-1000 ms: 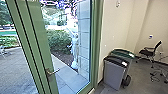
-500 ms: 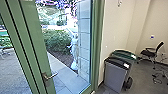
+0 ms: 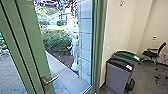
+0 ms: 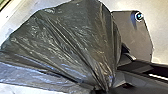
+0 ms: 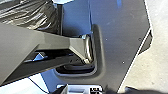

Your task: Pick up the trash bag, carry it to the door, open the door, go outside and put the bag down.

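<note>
The dark trash bag [image 4: 72, 42] spreads out in the left wrist view, its folds drawn together at my left gripper [image 4: 106, 88], which is shut on the gathered plastic. In the head view the green-framed glass door [image 3: 32, 37] stands close in front, with a metal lever handle [image 3: 49, 80] low on its stile. I cannot tell whether the door is latched. Part of the trash bag [image 5: 32, 15] also shows in the right wrist view beyond the robot's jointed bar. The state of my right gripper is unclear.
A grey bin [image 3: 117, 76] and a green-lidded bin [image 3: 127, 55] stand by the wall right of the door frame. Farther right is a black chair [image 3: 153, 53]. Paving [image 3: 66, 75], a bush [image 3: 56, 41] and a white statue [image 3: 74, 53] show through the glass.
The head camera's view has shifted; the door's stile and handle now lie lower and farther left, and the bins slightly farther right.
</note>
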